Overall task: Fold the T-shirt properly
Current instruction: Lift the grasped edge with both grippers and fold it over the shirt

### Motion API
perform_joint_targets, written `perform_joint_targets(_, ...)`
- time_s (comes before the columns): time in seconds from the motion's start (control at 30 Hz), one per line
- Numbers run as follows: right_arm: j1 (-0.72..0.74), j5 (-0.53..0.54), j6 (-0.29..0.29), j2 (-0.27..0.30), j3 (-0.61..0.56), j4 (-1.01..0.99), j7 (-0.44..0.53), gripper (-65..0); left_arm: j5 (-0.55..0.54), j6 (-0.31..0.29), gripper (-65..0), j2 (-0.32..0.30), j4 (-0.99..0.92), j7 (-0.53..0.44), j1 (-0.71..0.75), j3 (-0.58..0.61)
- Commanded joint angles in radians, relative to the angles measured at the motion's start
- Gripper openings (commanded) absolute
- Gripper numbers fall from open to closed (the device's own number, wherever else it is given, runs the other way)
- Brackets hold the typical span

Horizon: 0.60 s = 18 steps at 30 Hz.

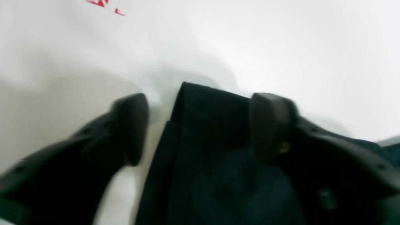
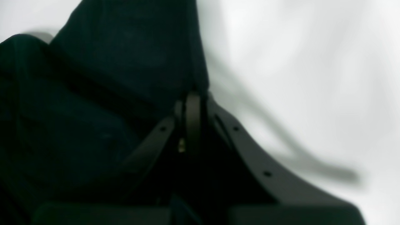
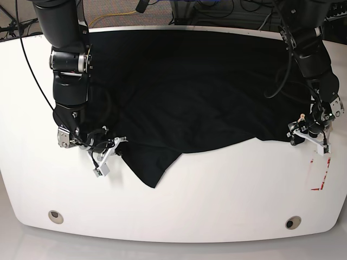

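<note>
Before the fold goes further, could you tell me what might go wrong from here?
1. Only the right gripper is shut on the T-shirt; the left gripper is open astride a hem corner, so a lift now might drag the cloth lopsided.
2. A flap pointing toward the front table edge is still flat but could crease.

black t-shirt (image 3: pixel 195 86) spread over the far half of a white table.
it lay mostly flat, softly wrinkled, its near edge uneven, one pointed flap hanging toward the front at left of centre.
</note>
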Motion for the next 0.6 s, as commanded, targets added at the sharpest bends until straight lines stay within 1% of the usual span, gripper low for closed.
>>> perform_joint_targets(0.0,0.034,0.01,0.002,0.01,-0.002,0.031,0.01,-65.0,-0.007,-0.007,-35.3,-0.008,0.003,0.017,-0.015,0.003)
perform_joint_targets(0.03,0.033,0.01,0.002,0.01,-0.002,0.054,0.007,-65.0,-0.007,-0.007,-44.3,-0.008,0.003,0.017,-0.015,0.003)
perform_joint_targets(0.13,0.026,0.01,0.002,0.01,-0.002,0.109,0.005,-65.0,-0.007,-0.007,-65.0,-0.009,0.003,0.015,-0.015,0.003)
perform_joint_targets(0.27,0.033,0.01,0.002,0.01,-0.002,0.141,-0.044,-65.0,-0.007,-0.007,-65.0,-0.009,0.025,0.017,-0.018,0.002)
perform_joint_targets(0.37,0.028,0.01,0.002,0.01,0.001,0.213,-0.095,-65.0,-0.007,-0.013,-65.0,-0.009,0.089,0.023,-0.022,0.0)
perform_joint_targets(0.43,0.022,0.01,0.002,0.013,0.004,0.279,-0.133,-65.0,-0.007,-0.042,-65.0,-0.009,0.137,0.044,-0.022,-0.001)
perform_joint_targets(0.5,-0.006,0.019,0.002,0.033,0.004,0.354,-0.19,-65.0,-0.007,-0.082,-65.0,-0.008,0.191,0.083,-0.021,-0.001)
perform_joint_targets(0.57,-0.026,0.022,0.002,0.04,0.006,0.428,-0.233,-65.0,-0.009,-0.11,-65.0,-0.006,0.234,0.109,-0.021,-0.003)
